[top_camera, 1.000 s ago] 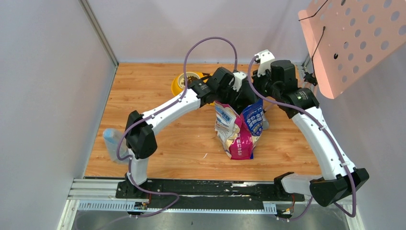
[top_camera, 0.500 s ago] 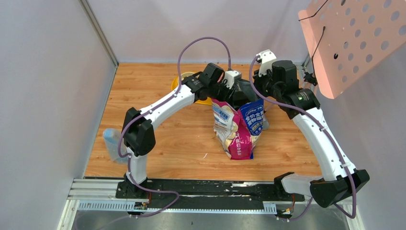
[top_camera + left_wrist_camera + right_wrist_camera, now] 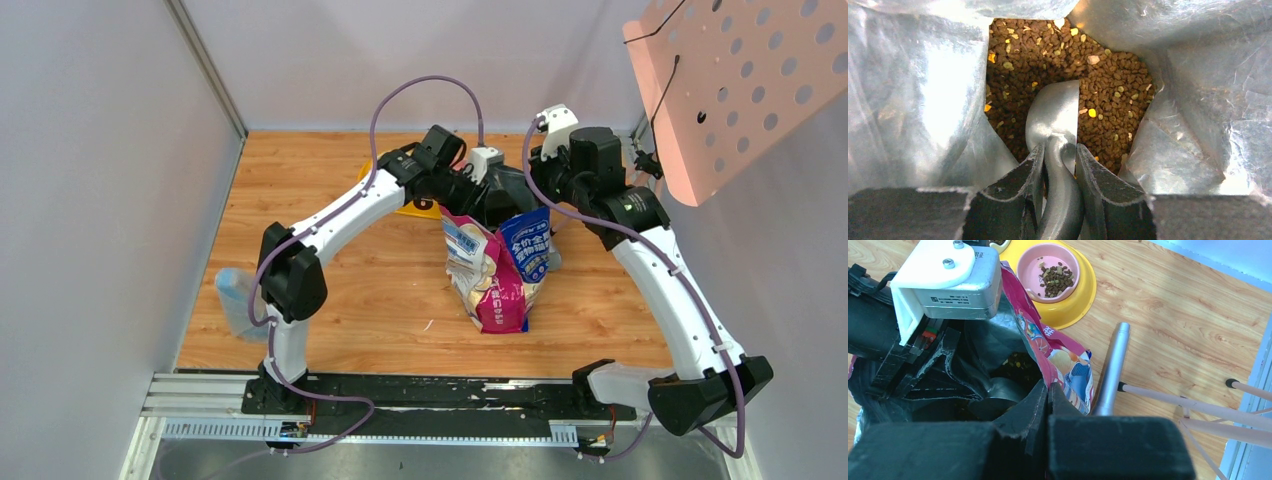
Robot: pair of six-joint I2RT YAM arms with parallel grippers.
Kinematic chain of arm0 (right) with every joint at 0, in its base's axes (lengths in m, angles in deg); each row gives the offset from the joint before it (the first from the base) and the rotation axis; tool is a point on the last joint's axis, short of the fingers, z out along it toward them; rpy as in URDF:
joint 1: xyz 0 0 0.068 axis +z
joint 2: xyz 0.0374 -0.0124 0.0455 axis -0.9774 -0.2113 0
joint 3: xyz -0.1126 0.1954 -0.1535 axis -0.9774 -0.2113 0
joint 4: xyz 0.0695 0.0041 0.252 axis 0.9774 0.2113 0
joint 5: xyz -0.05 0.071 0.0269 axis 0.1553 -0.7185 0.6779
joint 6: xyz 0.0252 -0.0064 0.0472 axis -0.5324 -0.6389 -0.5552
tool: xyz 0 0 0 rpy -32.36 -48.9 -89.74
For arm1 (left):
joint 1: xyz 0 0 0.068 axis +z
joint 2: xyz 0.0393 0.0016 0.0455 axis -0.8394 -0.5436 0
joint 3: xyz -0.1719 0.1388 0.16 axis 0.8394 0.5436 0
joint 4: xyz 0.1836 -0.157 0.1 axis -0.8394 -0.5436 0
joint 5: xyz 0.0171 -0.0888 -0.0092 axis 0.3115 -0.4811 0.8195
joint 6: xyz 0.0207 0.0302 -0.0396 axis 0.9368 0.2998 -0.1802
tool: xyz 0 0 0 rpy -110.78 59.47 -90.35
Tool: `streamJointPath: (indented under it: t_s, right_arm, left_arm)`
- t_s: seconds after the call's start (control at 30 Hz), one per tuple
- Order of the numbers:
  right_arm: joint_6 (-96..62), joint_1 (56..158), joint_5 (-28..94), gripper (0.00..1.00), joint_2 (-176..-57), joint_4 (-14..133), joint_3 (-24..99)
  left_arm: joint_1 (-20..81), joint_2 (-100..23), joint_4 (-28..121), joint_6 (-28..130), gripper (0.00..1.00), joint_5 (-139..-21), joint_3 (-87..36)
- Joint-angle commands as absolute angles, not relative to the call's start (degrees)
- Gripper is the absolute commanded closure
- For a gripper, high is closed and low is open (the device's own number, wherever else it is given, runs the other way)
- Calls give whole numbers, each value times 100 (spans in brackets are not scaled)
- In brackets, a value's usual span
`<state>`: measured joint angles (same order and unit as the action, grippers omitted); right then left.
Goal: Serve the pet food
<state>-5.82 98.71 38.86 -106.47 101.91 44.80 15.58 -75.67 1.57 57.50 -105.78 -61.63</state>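
The printed bag point(image 3: 497, 268) stands open mid-table. My left gripper point(image 3: 1059, 150) is down inside its mouth, shut on the handle of the grey metal scoop point(image 3: 1055, 117), whose bowl rests on the heap of dark brown kibble point(image 3: 1108, 75). My right gripper point(image 3: 1048, 387) is shut on the bag's rim point(image 3: 1040, 337) and holds it open. A pink bowl point(image 3: 1048, 272) in a yellow dish point(image 3: 1083, 295) behind the bag holds some kibble point(image 3: 1055, 279).
A grey metal tube point(image 3: 1110, 367) lies on the wood beside the bag. Thin pale rods point(image 3: 1188, 402) cross at the right. A pale blue object point(image 3: 232, 295) stands at the table's left edge. A pink perforated board point(image 3: 740, 80) hangs at upper right.
My left arm has turned its wrist a little and kept the gripper with the scoop in the bag's mouth. The right arm and bag have stayed put.
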Motion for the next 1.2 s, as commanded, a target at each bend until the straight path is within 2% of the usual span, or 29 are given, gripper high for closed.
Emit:
streamJointPath:
  t_s: [0.0, 0.33, 0.53, 0.8, 1.03, 1.17]
  right_arm:
    - [-662, 9842, 3814, 100, -10647, 9844, 4887]
    - [-615, 9840, 3831, 100, -10638, 9883, 4795]
    - [-572, 9842, 3877, 100, -10719, 9916, 4949]
    - [-554, 9837, 3924, 100, -10684, 9964, 4887]
    - [-554, 9839, 3910, 100, -10709, 9973, 4851]
    - [-554, 9840, 3928, 100, -10732, 9975, 4833]
  left_arm:
    - [1603, -7517, -294, 5634, 100, -11233, -6519]
    - [1689, -7416, -200, 5645, 100, -11253, -7093]
    - [1879, -7431, -60, 5387, 100, -11785, -7111]
    - [2453, -7287, 715, 4297, 100, -12553, -6885]
    - [2552, -6874, 913, 4088, 100, -12135, -6486]
    - [2616, -6462, 965, 3977, 100, -10990, -6458]
